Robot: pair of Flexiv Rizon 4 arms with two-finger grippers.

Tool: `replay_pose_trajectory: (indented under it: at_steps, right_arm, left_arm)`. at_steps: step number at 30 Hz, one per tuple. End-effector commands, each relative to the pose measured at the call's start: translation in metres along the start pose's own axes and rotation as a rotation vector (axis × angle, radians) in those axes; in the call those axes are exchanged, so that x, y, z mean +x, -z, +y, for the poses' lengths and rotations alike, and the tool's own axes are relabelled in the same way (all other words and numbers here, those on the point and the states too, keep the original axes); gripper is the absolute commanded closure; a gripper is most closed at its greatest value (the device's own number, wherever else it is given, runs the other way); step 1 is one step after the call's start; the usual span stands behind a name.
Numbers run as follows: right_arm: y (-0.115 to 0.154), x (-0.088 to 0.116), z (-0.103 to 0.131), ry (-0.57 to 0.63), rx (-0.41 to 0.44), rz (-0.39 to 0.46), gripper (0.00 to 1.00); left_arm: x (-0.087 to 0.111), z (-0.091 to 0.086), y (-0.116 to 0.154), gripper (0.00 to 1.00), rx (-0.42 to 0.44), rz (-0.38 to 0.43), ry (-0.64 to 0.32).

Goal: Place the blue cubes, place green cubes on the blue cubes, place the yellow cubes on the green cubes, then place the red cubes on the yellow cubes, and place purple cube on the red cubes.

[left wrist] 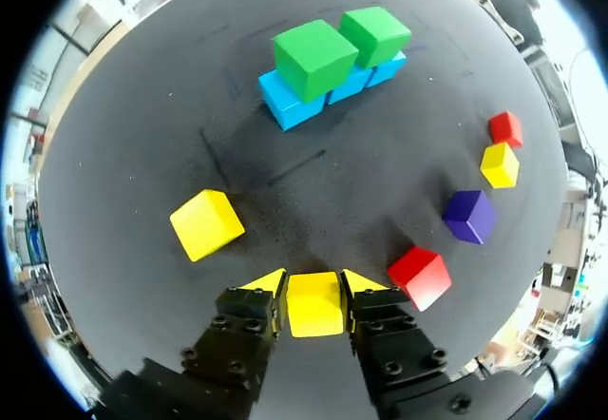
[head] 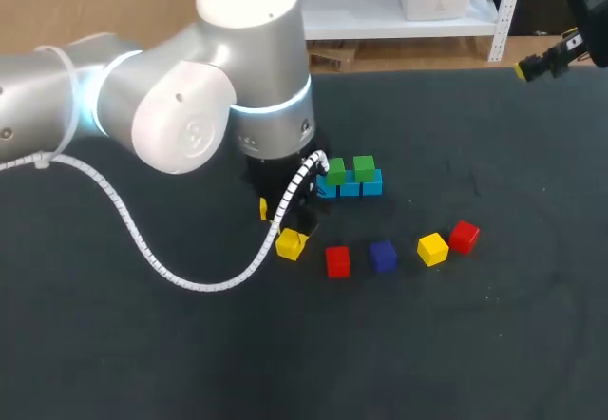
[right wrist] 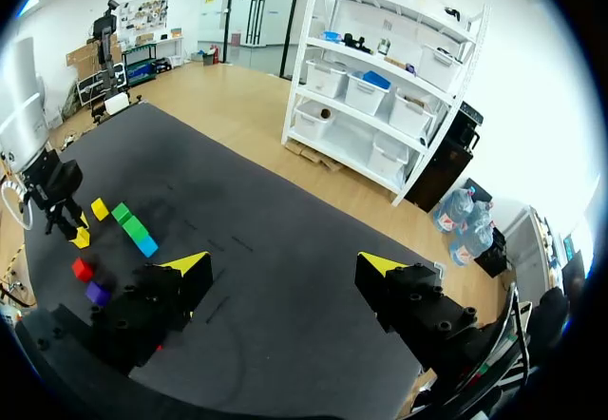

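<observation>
The table (head: pixel 494 344) is dark matting. With 12 o'clock taken as straight away from the robot, the stack sits near the middle. The left arm (head: pixel 190 97) comes in from 9 o'clock and bends down just at 8 o'clock of the stack, so its bulk hides its own hand in the head view.

The right gripper (right wrist: pixel 283 270) is at about 2 o'clock by the far edge. Its fingers are spread wide and hold nothing. I judge it is parked there to leave the working space free.

Three blue cubes (left wrist: pixel 285 105) lie in a row with small gaps as the base. Two green cubes (left wrist: pixel 313 57) sit on top of them, so the next layer is yellow.

The left gripper (left wrist: pixel 315 282) is closed on a yellow cube (left wrist: pixel 314 308), one finger against each side face. I cannot tell whether that cube rests on the mat or is just above it. The grip is square, which should let the cube go down flat on the greens, dead ahead at the gripper's 12 o'clock.

- A loose yellow (left wrist: pixel 206 223) lies at the gripper's 10 o'clock.
- A red cube (left wrist: pixel 419 276) is just beside the right finger at 3 o'clock.
- Beyond the red cube, towards 2 o'clock, lie a purple cube (left wrist: pixel 469 216), a far yellow (left wrist: pixel 500 164) and a far red (left wrist: pixel 505 127). The last two sit right by each other, so picking one could nudge its neighbour.
</observation>
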State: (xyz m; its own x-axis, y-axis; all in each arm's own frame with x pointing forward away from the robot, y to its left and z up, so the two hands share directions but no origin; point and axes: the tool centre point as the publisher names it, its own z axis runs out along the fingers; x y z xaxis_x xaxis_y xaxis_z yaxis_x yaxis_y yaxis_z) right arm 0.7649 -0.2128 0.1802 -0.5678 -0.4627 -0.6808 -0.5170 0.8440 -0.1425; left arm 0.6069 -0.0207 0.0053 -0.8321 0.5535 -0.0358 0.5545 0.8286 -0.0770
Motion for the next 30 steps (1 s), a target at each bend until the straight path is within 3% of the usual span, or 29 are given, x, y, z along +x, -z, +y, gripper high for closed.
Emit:
replay_pose_trajectory:
  at_steps: [1,6,7,8,9,20,21,22,23,24,26,28,29,30]
  right_arm:
    - [0.0004,0.0015,0.0024,-0.001,0.011,-0.005,0.0]
    - [0.0004,0.0015,0.0024,-0.001,0.011,-0.005,0.0]
    - [0.0004,0.0015,0.0024,-0.001,0.011,-0.005,0.0]
    - [0.0004,0.0015,0.0024,-0.001,0.011,-0.005,0.0]
    - [0.0004,0.0015,0.0024,-0.001,0.011,-0.005,0.0]
    - [0.0004,0.0015,0.0024,-0.001,0.011,-0.005,0.0]
    - [0.0004,0.0015,0.0024,-0.001,0.011,-0.005,0.0]
    - [0.0004,0.0015,0.0024,-0.001,0.011,-0.005,0.0]
    - [0.0004,0.0015,0.0024,-0.001,0.011,-0.005,0.0]
    - [0.0004,0.0015,0.0024,-0.001,0.011,-0.005,0.0]
    - [0.0004,0.0015,0.0024,-0.001,0.011,-0.005,0.0]
    - [0.0004,0.0015,0.0024,-0.001,0.011,-0.005,0.0]
    - [0.0004,0.0015,0.0024,-0.001,0.011,-0.005,0.0]
    - [0.0004,0.0015,0.0024,-0.001,0.011,-0.005,0.0]
  left_arm:
    - [-0.0014,-0.0029,0.0024,1.0,-0.01,-0.007,-0.049]
    - [-0.0006,-0.0084,-0.0026,1.0,0.015,0.02,-0.131]
    - [-0.0007,-0.0082,-0.0026,0.61,0.015,0.022,-0.141]
    - [-0.0008,-0.0082,-0.0026,0.01,0.014,0.025,-0.154]
    - [-0.0008,-0.0083,-0.002,0.0,0.011,0.02,-0.154]
    - [0.0063,-0.0046,0.0056,0.0,-0.012,0.047,-0.171]
    - [0.0062,-0.0059,0.006,0.05,-0.013,0.048,-0.172]
    - [0.0059,-0.007,0.0062,0.45,-0.009,0.049,-0.176]
    - [0.0058,-0.0076,0.0063,0.7,-0.008,0.051,-0.177]
    - [0.0055,-0.0081,0.0062,0.89,-0.008,0.052,-0.178]
    - [0.0052,-0.009,0.0052,1.0,-0.008,0.06,-0.186]
    - [0.0061,-0.0095,0.0037,1.0,-0.01,0.07,-0.19]
    - [0.0068,-0.0099,0.0031,0.99,-0.012,0.077,-0.196]
    - [0.0075,-0.0101,0.0027,0.85,-0.011,0.08,-0.196]
